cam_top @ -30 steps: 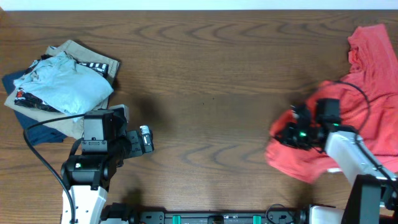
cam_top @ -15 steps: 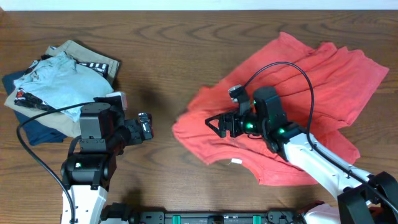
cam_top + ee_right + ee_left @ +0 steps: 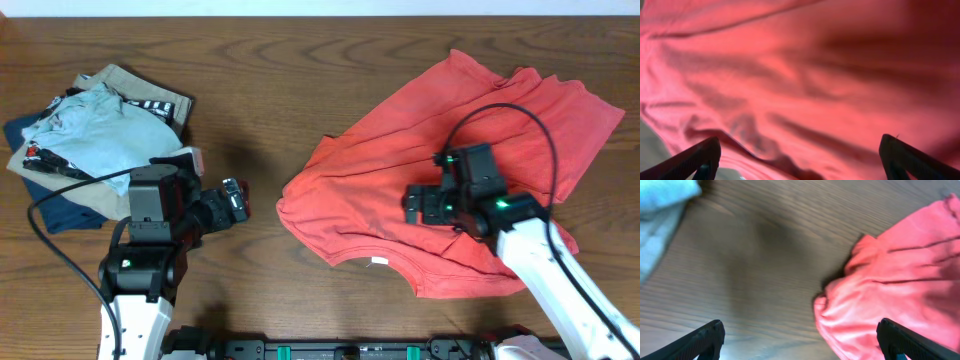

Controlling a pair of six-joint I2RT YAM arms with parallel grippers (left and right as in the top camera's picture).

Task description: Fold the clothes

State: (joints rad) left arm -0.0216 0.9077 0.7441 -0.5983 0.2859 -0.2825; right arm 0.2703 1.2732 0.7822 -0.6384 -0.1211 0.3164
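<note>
The coral-red T-shirt, the clothes, lies spread and wrinkled over the right half of the table, plain side up, with a small white tag near its neckline. My right gripper hovers above the shirt's middle, open, and nothing is between its fingers; red cloth fills the right wrist view. My left gripper stands open over bare wood, left of the shirt's left edge. In the left wrist view the shirt's edge reaches toward the right finger.
A pile of folded garments, light blue on top of tan and navy, sits at the back left, just behind the left arm. The wooden table shows bare between pile and shirt. A black cable loops over the right arm.
The right gripper dragged the bunched shirt from the far right toward the centre, spread it out, opened and let go, then drew back to the right. The left arm barely moved.
</note>
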